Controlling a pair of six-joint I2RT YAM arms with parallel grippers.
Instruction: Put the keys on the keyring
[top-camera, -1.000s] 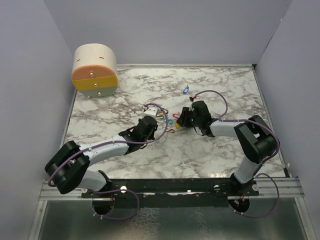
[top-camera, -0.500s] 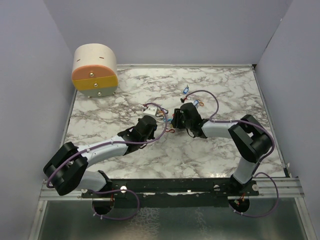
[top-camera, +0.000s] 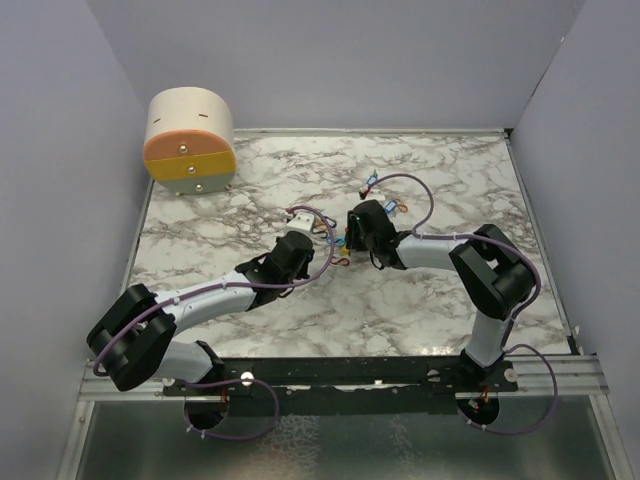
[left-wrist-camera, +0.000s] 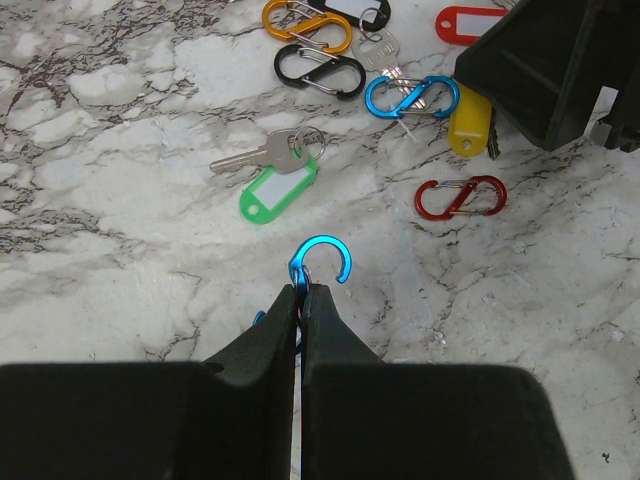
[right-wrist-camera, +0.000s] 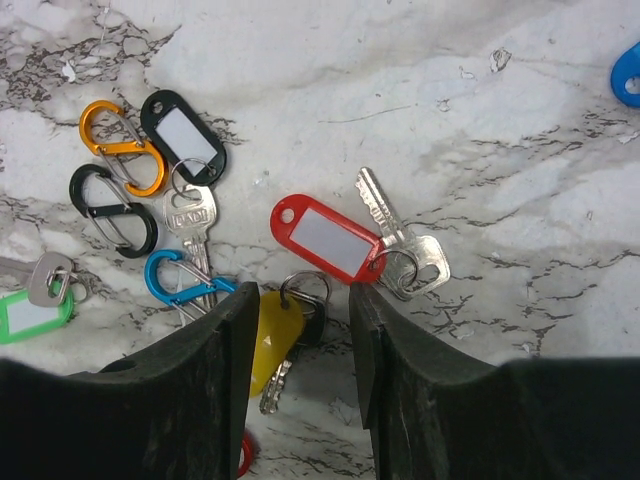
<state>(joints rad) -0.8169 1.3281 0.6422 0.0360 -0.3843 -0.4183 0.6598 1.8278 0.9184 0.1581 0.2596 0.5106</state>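
We see the left tool (left-wrist-camera: 302, 291) clenched on the middle of a blue S-shaped metal carabiner clip (left-wrist-camera: 297, 266). Its open upper hook stands clear of the fingertips over the white marble-patterned surface (left-wrist-camera: 120, 260). This grip shows only in the left wrist view.

That view also gives us a green plastic key tag (left-wrist-camera: 280, 187) with a silver key on its ring, lying just beyond the held clip. A whole red S-shaped carabiner (left-wrist-camera: 461, 197) lies to its right. The right wrist view shows only a sliver of that red one, at its lower edge.

From the right wrist we see the right tool (right-wrist-camera: 302, 300) with its jaws apart. They stand on either side of a yellow plastic key tag (right-wrist-camera: 276, 338) and its dark split ring, not closed on them. Just beyond lie a red plastic key tag (right-wrist-camera: 328, 238) ringed to a silver key, and a black plastic key tag (right-wrist-camera: 184, 136). Near these are an orange carabiner (right-wrist-camera: 122, 148), a black carabiner (right-wrist-camera: 112, 208) and a second blue carabiner (right-wrist-camera: 178, 282).

Only the top view shows us a round wooden box with orange and yellow drawer fronts (top-camera: 190, 142), at the far left corner. There the two tools nearly meet mid-surface, and the keys are too small to sort.

The tags' white label windows are blank. The silver key below the black tag bears stamped letters we cannot read.
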